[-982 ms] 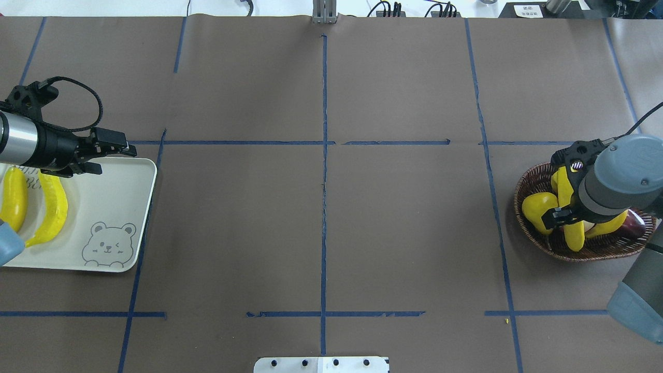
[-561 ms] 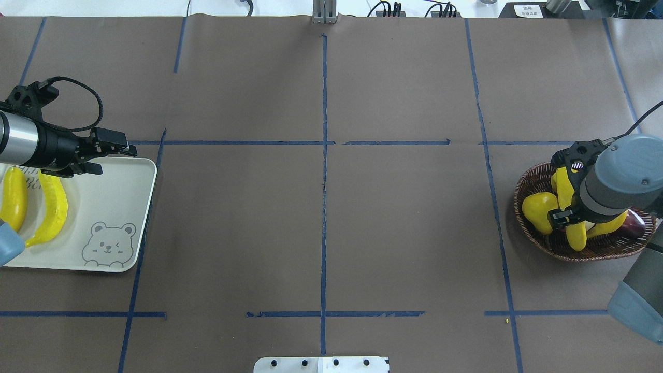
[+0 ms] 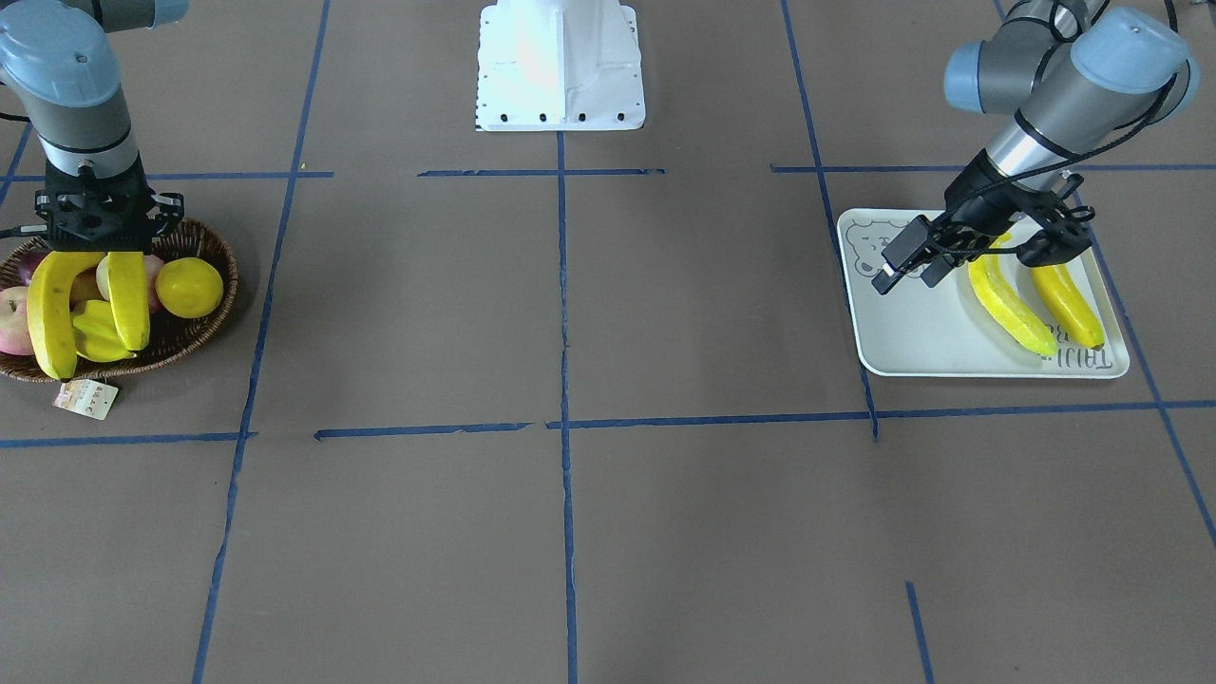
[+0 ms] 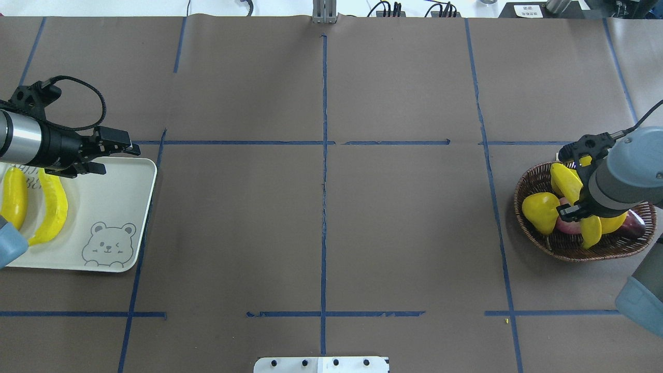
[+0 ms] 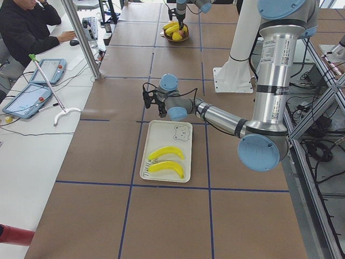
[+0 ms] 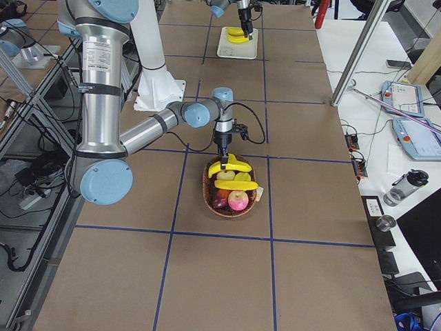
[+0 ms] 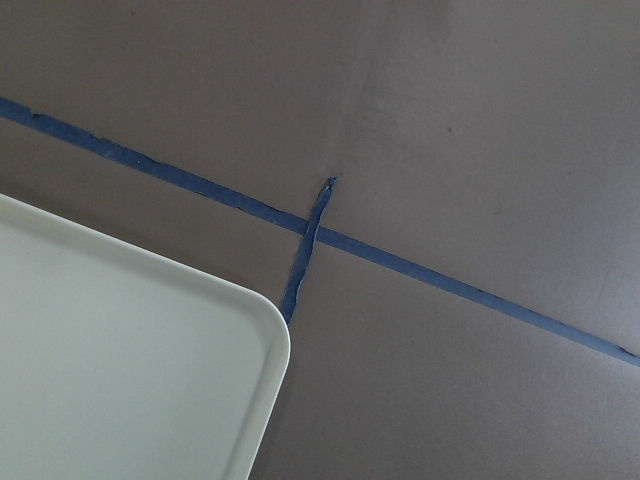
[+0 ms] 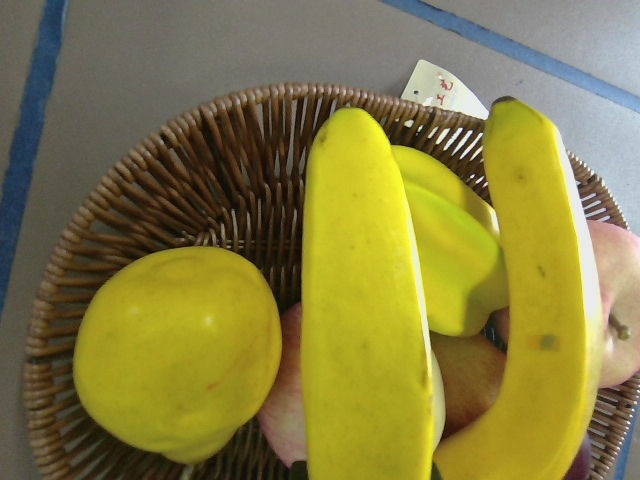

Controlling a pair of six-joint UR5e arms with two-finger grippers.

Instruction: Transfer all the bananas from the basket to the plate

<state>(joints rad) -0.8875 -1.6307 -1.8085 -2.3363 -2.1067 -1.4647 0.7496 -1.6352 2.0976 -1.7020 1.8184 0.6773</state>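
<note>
Closest to the right wrist camera, a long curved yellow banana (image 8: 365, 320) fills the middle of the frame. The right gripper (image 3: 106, 249) has it pinched across the body, though the jaws themselves do not show in that view. Its long axis runs top to bottom there, roughly level, with the free end pointing at the upper edge.

Just right of it a second curved yellow banana (image 8: 545, 300) lies almost parallel. A ridged yellow starfruit (image 8: 455, 250) sits between them and a round yellow lemon-like fruit (image 8: 180, 345) at lower left. All of this is in the oval dark brown woven wicker basket (image 8: 200, 170).

The lift should probably go straight up until both ends clear the rim and the neighbouring fruit, then travel slowly so the banana cannot pivot in the jaws.

Far across the brown-papered desk (image 3: 712, 313), the flat white rectangular plate (image 3: 912, 332) holds two more yellow bananas (image 3: 1007, 304) side by side, slanting to lower right. The left gripper (image 3: 905, 275) hovers near a plain corner of the plate, jaws spread and empty.
</note>
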